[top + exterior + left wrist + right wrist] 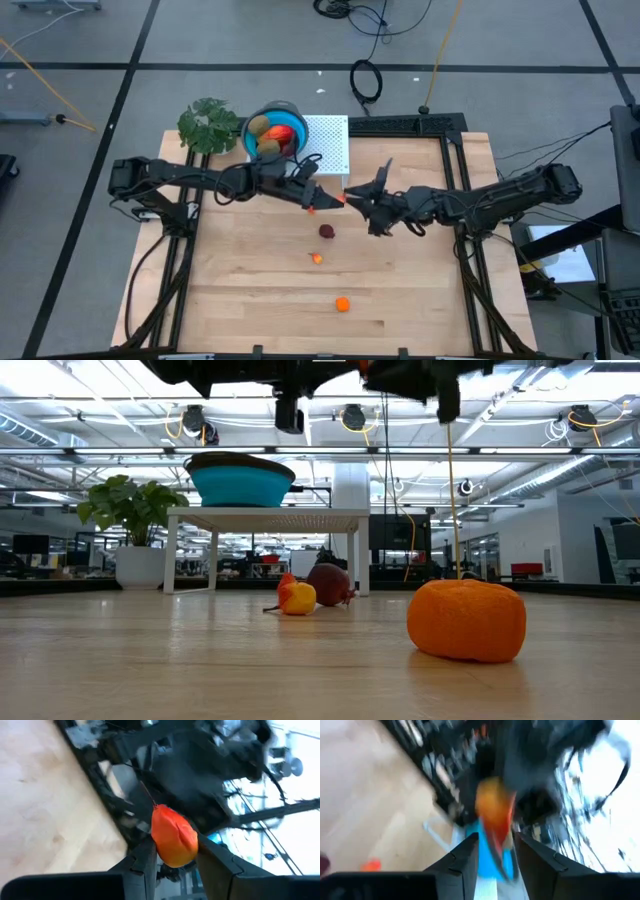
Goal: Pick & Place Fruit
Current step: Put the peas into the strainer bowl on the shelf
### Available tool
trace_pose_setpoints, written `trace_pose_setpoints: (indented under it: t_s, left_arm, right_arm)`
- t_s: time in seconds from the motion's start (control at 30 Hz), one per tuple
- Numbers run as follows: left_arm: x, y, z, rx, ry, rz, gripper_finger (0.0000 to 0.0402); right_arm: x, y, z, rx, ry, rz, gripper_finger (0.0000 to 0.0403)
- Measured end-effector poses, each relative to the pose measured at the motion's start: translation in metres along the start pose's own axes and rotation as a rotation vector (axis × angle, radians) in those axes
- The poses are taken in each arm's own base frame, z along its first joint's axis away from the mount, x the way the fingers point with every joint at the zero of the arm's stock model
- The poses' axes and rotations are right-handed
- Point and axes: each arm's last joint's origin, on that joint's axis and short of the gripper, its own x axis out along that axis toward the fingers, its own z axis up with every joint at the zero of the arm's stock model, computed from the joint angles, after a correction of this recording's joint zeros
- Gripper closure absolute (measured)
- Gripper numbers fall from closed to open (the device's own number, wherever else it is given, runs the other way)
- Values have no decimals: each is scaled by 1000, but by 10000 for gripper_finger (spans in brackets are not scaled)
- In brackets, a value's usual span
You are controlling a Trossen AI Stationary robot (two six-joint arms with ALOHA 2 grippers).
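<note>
A red-orange fruit piece (173,837) hangs in the air above the middle of the table (250,300), between my two grippers. My left gripper (176,844) reaches in from the table's left and is shut on it. My right gripper (495,842) faces it from the right. Its fingers stand apart on either side of the piece's (493,812) other end. On the table lie a dark red ball (327,231), a tiny orange-red bit (317,258) and an orange ball (343,304). My left gripper pinches the piece's thick body (162,851) between its two fingers, which point level and come from the table's left. The piece is lifted clear of the table, its thin stem end (156,807) pointing away from the fingers. My right gripper: whether its fingers touch the piece, I cannot tell through the blur.
A blue bowl (272,130) with several fruit pieces stands on a white perforated stand (330,145) at the table's far edge. A green plant (210,125) stands left of it. A black frame (450,135) runs along the far right.
</note>
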Motion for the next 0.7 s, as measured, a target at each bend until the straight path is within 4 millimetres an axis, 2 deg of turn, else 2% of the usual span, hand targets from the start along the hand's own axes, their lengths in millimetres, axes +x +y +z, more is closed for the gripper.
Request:
trace_pose_setpoints:
  t_s: [0.13,0.3,0.57,0.7]
  left_arm:
    - [0,-2,-1,3,14,-18,286]
    - [-5,-3,10,53,-28,-37,286]
    - [-29,-13,34,166,-126,-42,286]
    - [-46,-18,46,212,-172,-9,286]
  right_arm:
    - [2,2,-9,-13,105,2,278]
    - [3,6,-20,-47,192,52,290]
    - [5,4,-28,173,235,40,344]
    - [7,4,-29,259,162,100,381]
